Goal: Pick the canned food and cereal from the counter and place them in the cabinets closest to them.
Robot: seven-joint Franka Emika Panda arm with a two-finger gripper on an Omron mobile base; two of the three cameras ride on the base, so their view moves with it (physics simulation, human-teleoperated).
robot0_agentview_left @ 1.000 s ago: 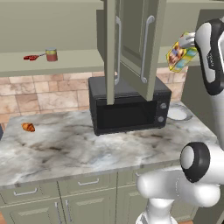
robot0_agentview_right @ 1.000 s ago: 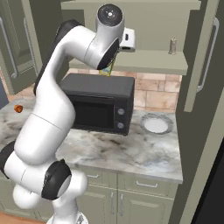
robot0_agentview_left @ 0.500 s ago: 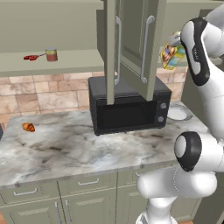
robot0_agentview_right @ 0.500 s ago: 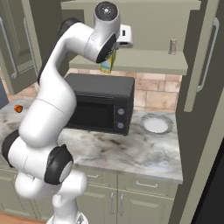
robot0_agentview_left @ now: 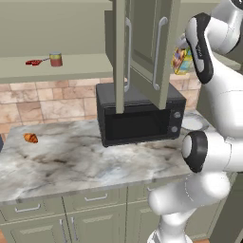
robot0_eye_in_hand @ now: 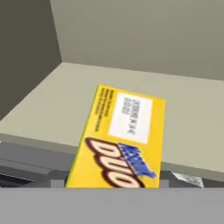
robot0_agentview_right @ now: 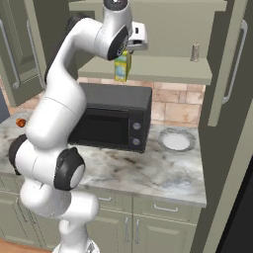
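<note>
The cereal (robot0_agentview_right: 121, 65) is being gripped from its top by the closed tool (robot0_agentview_right: 129, 48), so it is hanging upright just below it, over the front edge of the open cabinet shelf (robot0_agentview_right: 163, 69) ahead. The canned food (robot0_agentview_left: 56, 59) is already being stored on a shelf (robot0_agentview_left: 71, 66) well apart from the tool, above the bench (robot0_agentview_left: 71, 161).

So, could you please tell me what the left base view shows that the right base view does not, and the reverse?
Left base view alone: the canned food on a cabinet shelf beside a small red thing.

Right base view alone: a small grey bottle on the shelf.

Both: the cereal held up at the open cabinets, the microwave, the counter, the croissant and a white plate.
</note>
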